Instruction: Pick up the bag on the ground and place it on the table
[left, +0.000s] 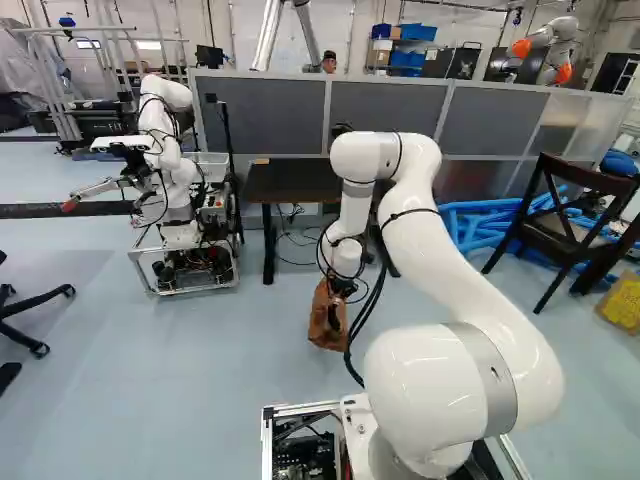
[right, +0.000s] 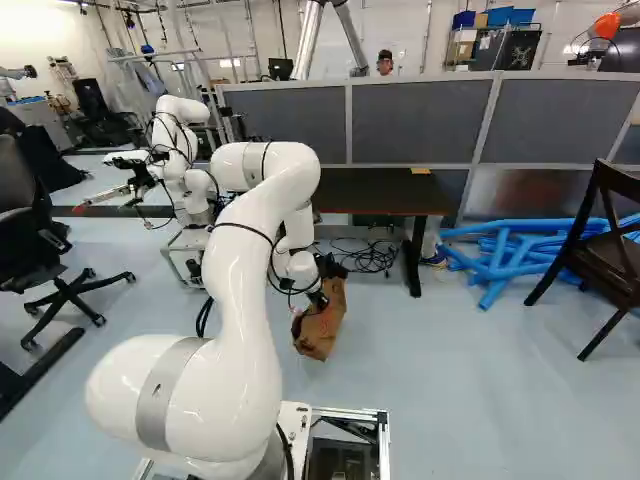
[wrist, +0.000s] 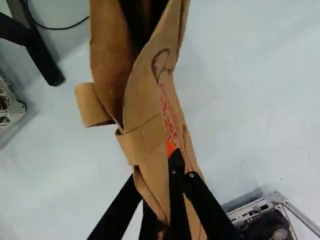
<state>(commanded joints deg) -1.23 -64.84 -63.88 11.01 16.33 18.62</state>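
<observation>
The gripper (left: 337, 298) points down over the floor ahead of the base and is shut on the brown paper bag (left: 325, 322). In the right base view the bag (right: 322, 328) hangs tilted below the wrist; whether its bottom touches the floor I cannot tell. Seen from the wrist, the gripper (wrist: 167, 187) pinches the creased paper between its black fingers, and the bag (wrist: 145, 105) extends ahead of them, its mouth partly open. A dark table (right: 370, 190) stands beyond the bag, against the grey partition.
Another robot (left: 180, 190) on a wheeled frame stands left of the table. Cables (right: 365, 255) lie under the tabletop. Blue tubes (right: 510, 250) and a dark chair (left: 560, 225) are to the right. An office chair (right: 50, 250) stands at the left.
</observation>
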